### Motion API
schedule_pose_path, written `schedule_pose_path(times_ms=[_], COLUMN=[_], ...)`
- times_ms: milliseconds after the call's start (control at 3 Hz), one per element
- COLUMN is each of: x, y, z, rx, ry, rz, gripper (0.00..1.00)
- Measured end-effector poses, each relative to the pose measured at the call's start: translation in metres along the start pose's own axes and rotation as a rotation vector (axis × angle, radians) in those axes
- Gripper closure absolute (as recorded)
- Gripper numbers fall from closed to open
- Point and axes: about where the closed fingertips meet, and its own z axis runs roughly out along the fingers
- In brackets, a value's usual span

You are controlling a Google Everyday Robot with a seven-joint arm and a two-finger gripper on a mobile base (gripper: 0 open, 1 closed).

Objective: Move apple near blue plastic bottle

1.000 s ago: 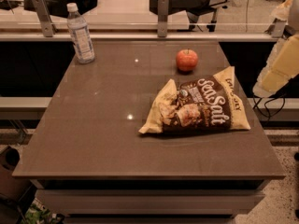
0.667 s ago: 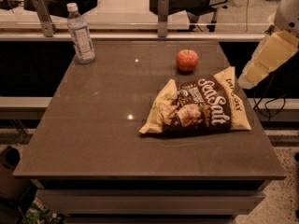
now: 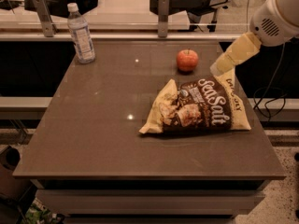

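You are looking at what is most likely the reaching step: the pale cream hand (image 3: 222, 67) on its white arm (image 3: 275, 15) is hanging over the right edge of the brown worktop (image 3: 93, 125), toward the far right corner. It is sitting just beside the small round red-orange apple (image 3: 187, 59) but apart from it. You cannot tell whether the hand is spread or closed; nothing is showing in its hold. The apple is resting on the worktop close to the far edge, right of the middle. The slim clear plastic bottle with the white cap and pale blue label (image 3: 81, 34) is standing upright at the far left corner, well apart from the apple. The next move is calling for the hand to drop lower and shift left over the apple, then take it across along the far edge and set it down near the bottle without knocking the bottle over. The yellow and brown sea-salt chip bag (image 3: 198, 108) is lying flat against the right edge, nearer you than the apple and directly under the hand's way in, so you are needing to keep clear of its upper corner. Two metal posts (image 3: 162, 15) are standing beyond the far edge.
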Motion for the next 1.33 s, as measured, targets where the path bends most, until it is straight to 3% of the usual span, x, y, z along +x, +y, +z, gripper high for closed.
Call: schedule_pose_path(times_ms=[667, 1000, 1333], x=[-0.021, -0.021, -0.034], y=[-0.033, -0.033, -0.034], z=[0.053, 0.053, 0.072], rx=[0.079, 0.079, 0.038], ry=[-0.106, -0.106, -0.147], rz=[0.163, 0.162, 0.168], gripper=[0.0, 0.0, 0.0])
